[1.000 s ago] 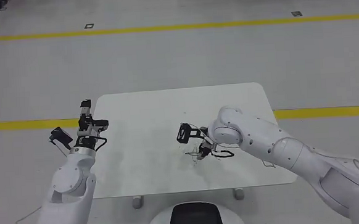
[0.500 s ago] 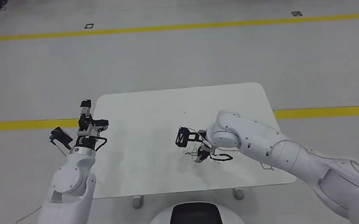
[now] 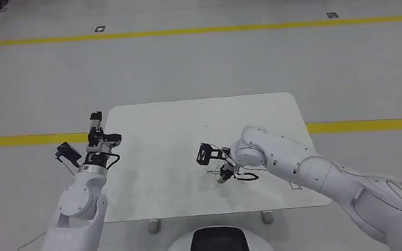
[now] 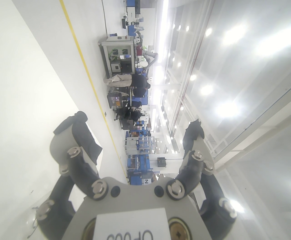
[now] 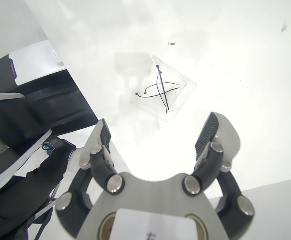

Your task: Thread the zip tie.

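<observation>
Several thin black zip ties (image 5: 160, 87) lie crossed over one another on a small clear square tray (image 5: 181, 95) on the white table (image 3: 187, 119). My right gripper (image 5: 158, 120) hovers above the table a little short of that tray, open, with nothing between its ribbed pads (image 5: 205, 130). From above, the right gripper (image 3: 222, 171) hangs over the front middle of the table. My left gripper (image 4: 137, 120) is open and empty, pointing level and away toward the room. In the top view the left gripper (image 3: 99, 135) is at the table's left edge.
The table's front edge (image 5: 91, 109) runs close beside the right gripper, with light grey floor beyond it. A small dark speck (image 5: 172, 43) lies on the table past the tray. The back half of the table is bare white surface.
The right arm's wrist and elbow have shifted slightly left and toward the table's front. The left arm has kept still.
</observation>
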Motion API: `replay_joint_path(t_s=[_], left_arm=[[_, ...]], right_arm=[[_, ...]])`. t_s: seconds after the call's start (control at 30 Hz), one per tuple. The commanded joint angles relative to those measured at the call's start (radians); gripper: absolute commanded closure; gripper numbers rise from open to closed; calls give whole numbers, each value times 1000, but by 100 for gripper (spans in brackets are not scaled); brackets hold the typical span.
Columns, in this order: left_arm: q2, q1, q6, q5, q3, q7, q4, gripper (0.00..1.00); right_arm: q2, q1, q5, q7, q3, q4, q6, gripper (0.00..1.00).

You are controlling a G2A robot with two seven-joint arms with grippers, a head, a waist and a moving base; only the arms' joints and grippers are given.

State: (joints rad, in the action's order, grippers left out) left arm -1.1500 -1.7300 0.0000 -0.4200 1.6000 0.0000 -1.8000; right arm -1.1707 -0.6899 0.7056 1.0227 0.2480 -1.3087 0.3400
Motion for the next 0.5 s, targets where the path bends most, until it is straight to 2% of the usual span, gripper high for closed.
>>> replay_joint_path(t_s=[0.0, 0.33, 0.47], left_arm=[[0, 0, 0, 0, 0, 0, 0, 0], [0, 0, 0, 0, 0, 0, 0, 0], [0, 0, 0, 0, 0, 0, 0, 0]], right_arm=[[-9, 16, -8, -4, -28, 9, 0, 0], [-13, 24, -12, -10, -41, 16, 0, 0], [-18, 20, 57, -53, -57, 29, 0, 0]])
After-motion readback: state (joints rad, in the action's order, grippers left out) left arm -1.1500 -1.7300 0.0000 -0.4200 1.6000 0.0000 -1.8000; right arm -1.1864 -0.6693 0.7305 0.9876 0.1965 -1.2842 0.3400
